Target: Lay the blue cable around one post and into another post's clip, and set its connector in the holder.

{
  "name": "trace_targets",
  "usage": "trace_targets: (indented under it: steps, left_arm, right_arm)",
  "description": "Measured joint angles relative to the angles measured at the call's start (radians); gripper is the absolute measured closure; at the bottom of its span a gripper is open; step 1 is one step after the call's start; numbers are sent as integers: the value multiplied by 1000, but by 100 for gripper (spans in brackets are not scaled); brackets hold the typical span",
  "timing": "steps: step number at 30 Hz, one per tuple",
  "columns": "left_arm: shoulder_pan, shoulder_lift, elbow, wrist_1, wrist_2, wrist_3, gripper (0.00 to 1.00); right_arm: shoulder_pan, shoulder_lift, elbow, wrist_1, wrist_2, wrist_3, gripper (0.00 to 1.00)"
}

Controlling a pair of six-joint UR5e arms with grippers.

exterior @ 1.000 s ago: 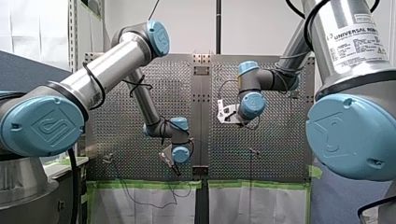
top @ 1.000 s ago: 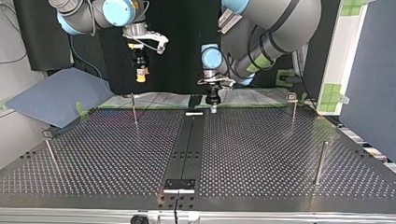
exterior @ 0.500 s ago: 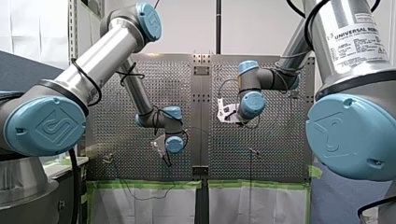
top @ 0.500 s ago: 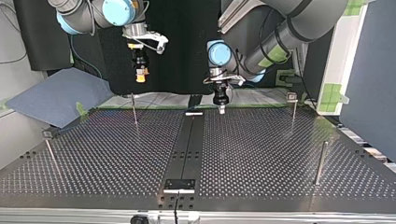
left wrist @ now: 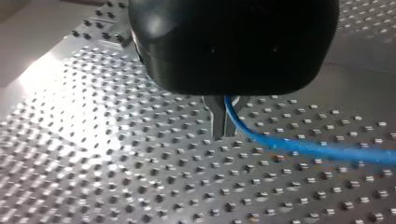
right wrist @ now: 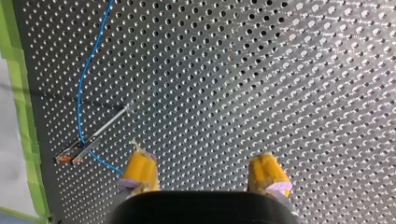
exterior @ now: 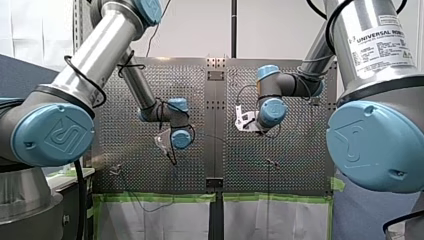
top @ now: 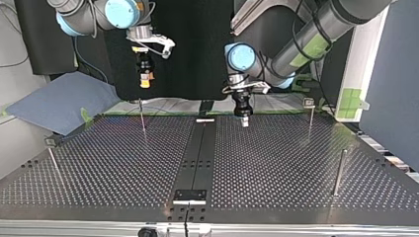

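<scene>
The blue cable [left wrist: 299, 148] is pinched between my left gripper's [left wrist: 223, 122] shut metal fingers and trails off to one side over the perforated plate. In the top view my left gripper [top: 244, 118] hangs low over the table's back edge, just right of the centre strip. My right gripper [right wrist: 203, 173] is open, its yellow pads [right wrist: 140, 169] wide apart with nothing between them, and it hovers high at the top view's left [top: 144, 80]. Below it a stretch of blue cable [right wrist: 83, 88] passes a thin post with a clip [right wrist: 95, 138].
Thin posts stand at the back left [top: 142, 116], back right [top: 310, 116], right [top: 338, 173] and left [top: 53, 164] of the top view. A black centre strip carries a holder [top: 189, 195] near the front edge. Green tape [exterior: 150, 198] lines the table's edge.
My left gripper has carried the cable toward the top view's right along the back edge, away from the centre strip; in the front view it rose and went left. My right gripper barely shifted.
</scene>
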Motion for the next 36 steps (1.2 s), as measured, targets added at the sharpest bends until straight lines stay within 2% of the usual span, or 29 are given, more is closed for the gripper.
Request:
trace_targets:
  steps: [14, 24, 36]
  left_arm:
    - [28, 142, -23, -48, -1, 58, 100]
    - [32, 190, -25, -74, -15, 84, 100]
    - [57, 256, -54, -89, -23, 103, 100]
  right_arm:
    - [-20, -3, 7, -5, 0, 4, 0]
    - [-48, -14, 8, -9, -1, 14, 0]
    - [-64, -20, 8, -10, -1, 19, 0]
